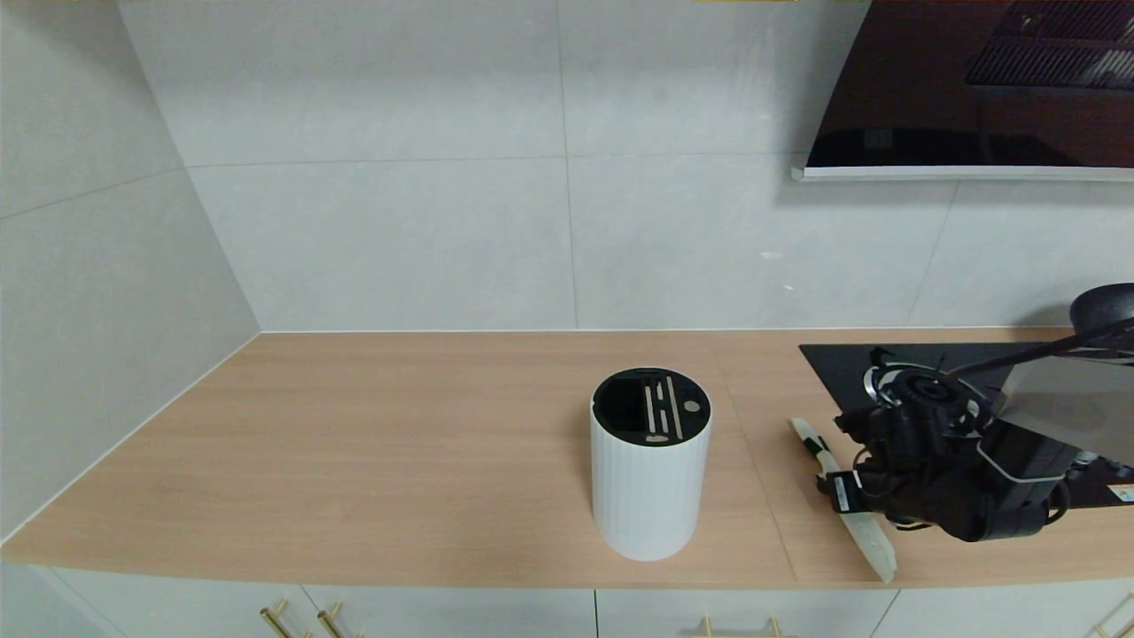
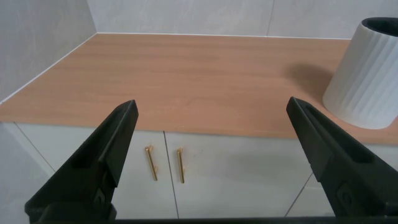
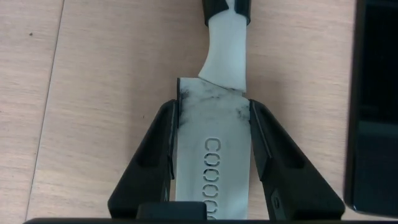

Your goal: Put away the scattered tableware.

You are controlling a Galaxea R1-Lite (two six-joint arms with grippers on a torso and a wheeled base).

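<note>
Right claw [image 3: 212,112] closed onto knife [image 1: 871,548], black fingers pressed against both long edges of the flat blade. Knife flat on wood-grain counter [image 1: 399,443], between white holder [image 1: 649,478] and black glass hob [image 1: 833,368]. Blade off-white, matte, smudged dark near the heel; handle pale with a black band. Mid-blade hidden under the claw in head view; handle end and blade tip cut off in right wrist view. Holder cylindrical, vertically ribbed, upright, with black slotted top. Left claw [image 2: 214,143] spread wide, holding nothing, off the counter's front edge above cabinet doors with slim brass handles [image 2: 151,163].
</note>
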